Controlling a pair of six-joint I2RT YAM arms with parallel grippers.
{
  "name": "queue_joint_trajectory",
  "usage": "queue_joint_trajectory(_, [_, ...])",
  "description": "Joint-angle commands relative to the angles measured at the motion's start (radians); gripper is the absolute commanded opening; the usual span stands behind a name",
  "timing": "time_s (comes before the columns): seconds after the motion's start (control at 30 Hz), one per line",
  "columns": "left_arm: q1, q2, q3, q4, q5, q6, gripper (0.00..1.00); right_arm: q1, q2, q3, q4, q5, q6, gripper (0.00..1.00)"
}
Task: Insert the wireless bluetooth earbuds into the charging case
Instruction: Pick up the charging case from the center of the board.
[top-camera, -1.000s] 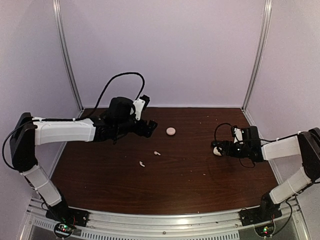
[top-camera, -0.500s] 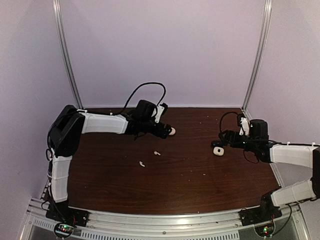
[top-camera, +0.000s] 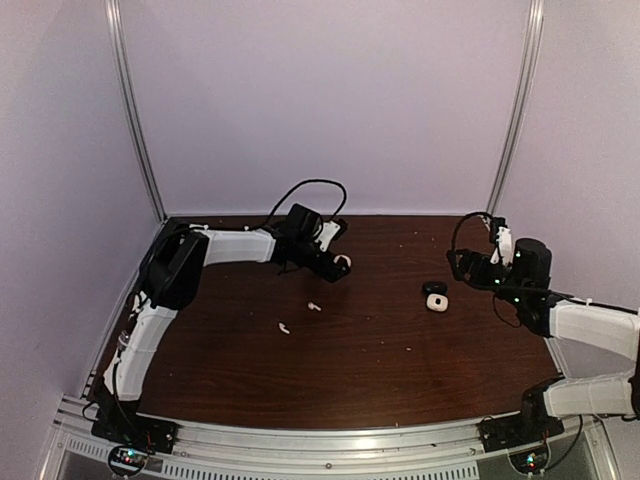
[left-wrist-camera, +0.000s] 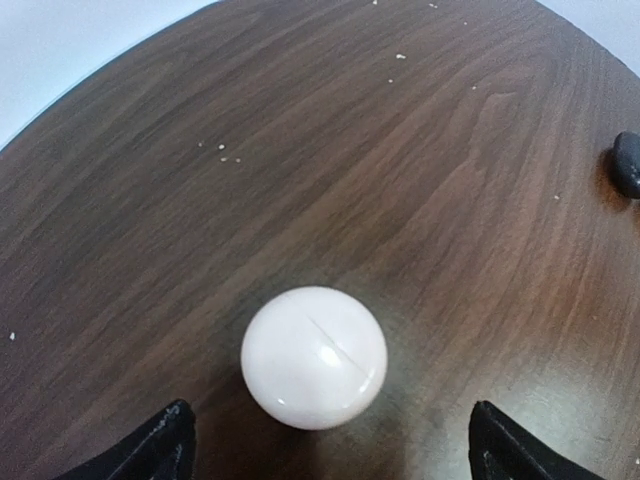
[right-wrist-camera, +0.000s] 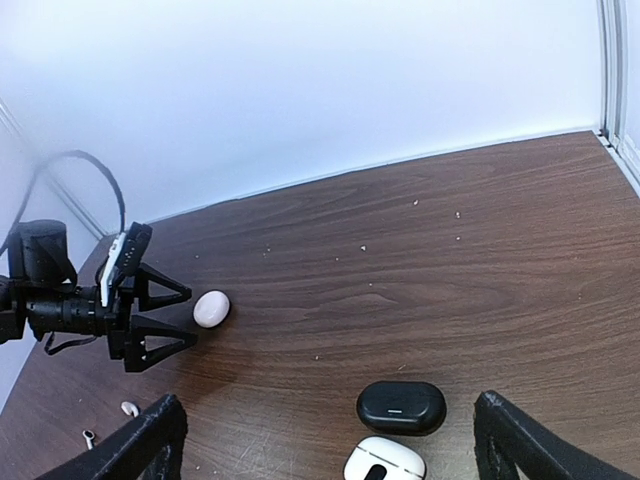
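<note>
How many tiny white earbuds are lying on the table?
2: the farther earbud near the middle of the table, the nearer earbud slightly left of it. More may be hidden.

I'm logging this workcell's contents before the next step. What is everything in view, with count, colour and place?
round case: one, pinkish white, far middle of the table
black case: one, black, right side of the table
white case: one, white, just nearer than the black case
earbuds: two, white, lying apart, left of centre
table: one, dark brown wood grain
walls: pale lilac, on the back and both sides
left arm: one, white and black, jaws open, tips just short of the round case
right arm: one, white and black, jaws open and empty, beyond the black and white cases
</note>
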Motion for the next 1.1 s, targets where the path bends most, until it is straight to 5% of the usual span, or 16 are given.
queue_joint_trajectory(0.0, [0.007, 0.086, 0.125, -0.06, 0.028, 0.085, 0.96, -0.009, -0.014, -0.014, 0.034, -0.014, 0.004, 1.0])
queue_joint_trajectory(0.4, [0.058, 0.223, 0.334, -0.187, 0.211, 0.149, 0.88, -0.009, -0.001, -0.02, 0.062, -0.077, 0.008, 1.0])
queue_joint_trajectory(0.77, [0.037, 0.152, 0.23, -0.245, 0.319, 0.311, 0.66, -0.011, 0.0, -0.022, 0.063, -0.098, 0.009, 1.0])
queue_joint_trajectory(1.07, [0.016, 0.09, 0.15, -0.168, 0.175, 0.29, 0.66, -0.011, 0.008, -0.023, 0.075, -0.112, 0.015, 1.0])
